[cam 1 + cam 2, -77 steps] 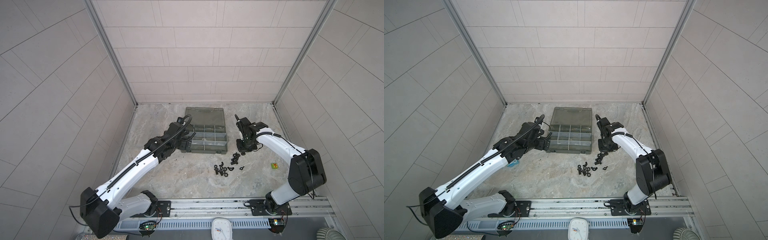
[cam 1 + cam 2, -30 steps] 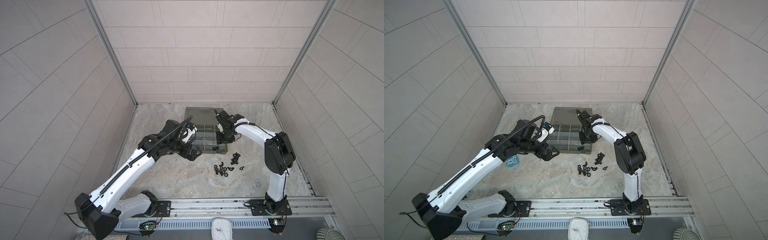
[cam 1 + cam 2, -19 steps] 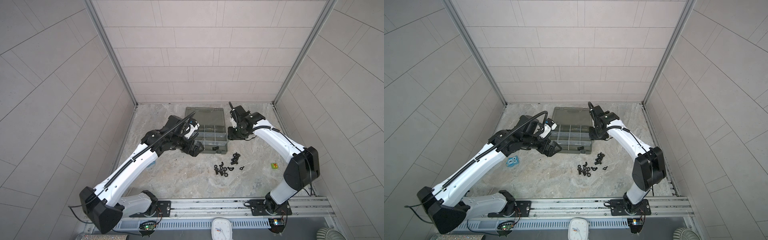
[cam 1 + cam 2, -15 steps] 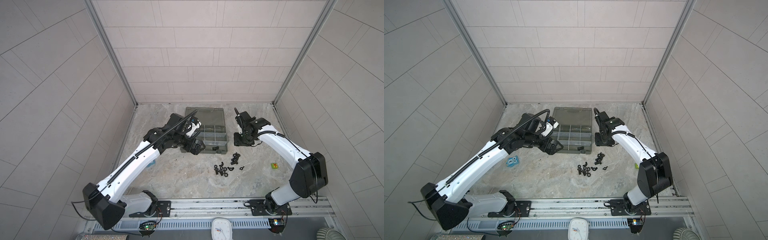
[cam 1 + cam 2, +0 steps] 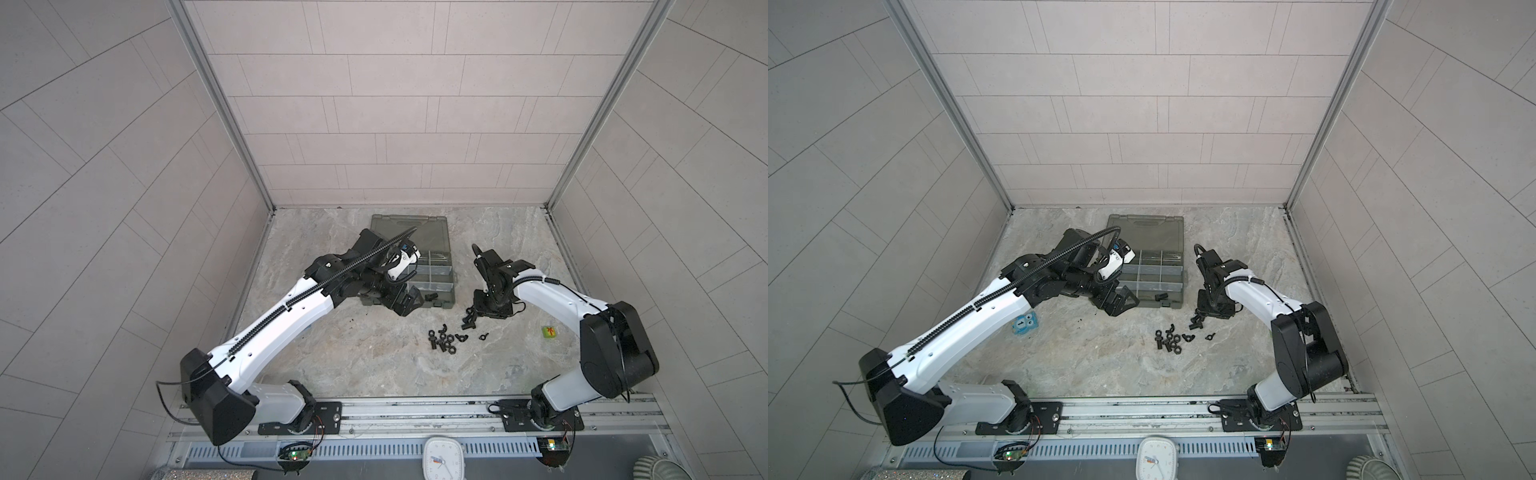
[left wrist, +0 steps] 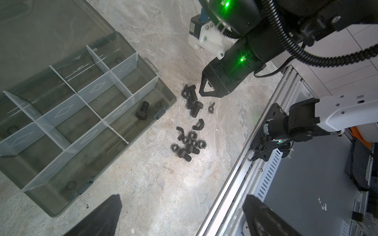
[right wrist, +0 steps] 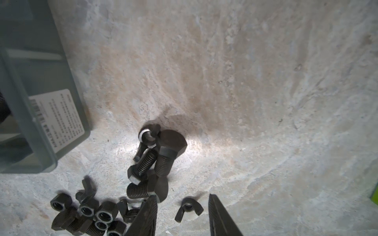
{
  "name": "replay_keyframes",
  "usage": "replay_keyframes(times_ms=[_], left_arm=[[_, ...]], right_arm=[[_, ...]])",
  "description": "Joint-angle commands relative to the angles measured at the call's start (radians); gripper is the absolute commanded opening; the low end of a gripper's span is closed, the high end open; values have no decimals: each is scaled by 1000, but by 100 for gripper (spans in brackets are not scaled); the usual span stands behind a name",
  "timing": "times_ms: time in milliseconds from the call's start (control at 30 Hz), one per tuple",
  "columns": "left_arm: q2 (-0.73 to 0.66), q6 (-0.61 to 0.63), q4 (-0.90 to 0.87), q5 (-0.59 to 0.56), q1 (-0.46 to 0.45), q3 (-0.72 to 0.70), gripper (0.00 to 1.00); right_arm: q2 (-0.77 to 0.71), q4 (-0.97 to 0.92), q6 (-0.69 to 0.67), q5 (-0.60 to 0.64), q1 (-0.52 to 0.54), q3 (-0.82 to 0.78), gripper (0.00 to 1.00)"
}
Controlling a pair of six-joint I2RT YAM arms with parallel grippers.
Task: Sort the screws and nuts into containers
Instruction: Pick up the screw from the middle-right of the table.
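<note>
One short black screw (image 6: 142, 110) with a thick hex head lies alone in the corner compartment (image 6: 120, 122) of the flat olive-grey plastic organiser case (image 5: 432, 237), the corner nearest the loose heap. The other stubby black screws (image 7: 163, 161), the small black hex nuts (image 6: 193, 135) and a black wing nut (image 7: 188, 208) lie scattered on the grey marbled tabletop (image 5: 374, 365) just beside the case.

A second ago the right gripper (image 7: 182, 197) was reaching over the case. Now it has swung back and hangs low over the heap, jaws half spread and empty, with the wing nut showing between them in the right wrist view. To me that reads as one drop-off finished and the next pick starting, with nearly the whole heap left to sort. The left gripper (image 6: 183, 196) has slid from the case's left side round to its near-left corner. It is spread wide, holds nothing and hovers clear of the hardware.

From above, the left arm (image 5: 291, 316) covers the case's left compartments, though those the left wrist view takes in look bare. The right wrist view cuts off part of the heap and most of the case, and I can't tell how high the tips are above the tabletop. The small blue toy (image 5: 1025, 324) shows plainly in a top view; the green cube (image 5: 549, 331) sits well apart from the heap.
</note>
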Motion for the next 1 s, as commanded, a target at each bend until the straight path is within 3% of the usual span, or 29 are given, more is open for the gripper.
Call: replay_keyframes(times_ms=[0, 633, 967], left_arm=[[-31, 18, 10, 6, -2, 3, 100], [-46, 42, 4, -21, -4, -25, 100], [-57, 38, 9, -57, -2, -52, 100]], right_arm=[[24, 56, 41, -6, -1, -18, 42], [165, 142, 54, 7, -1, -28, 37], [195, 117, 33, 2, -2, -6, 20]])
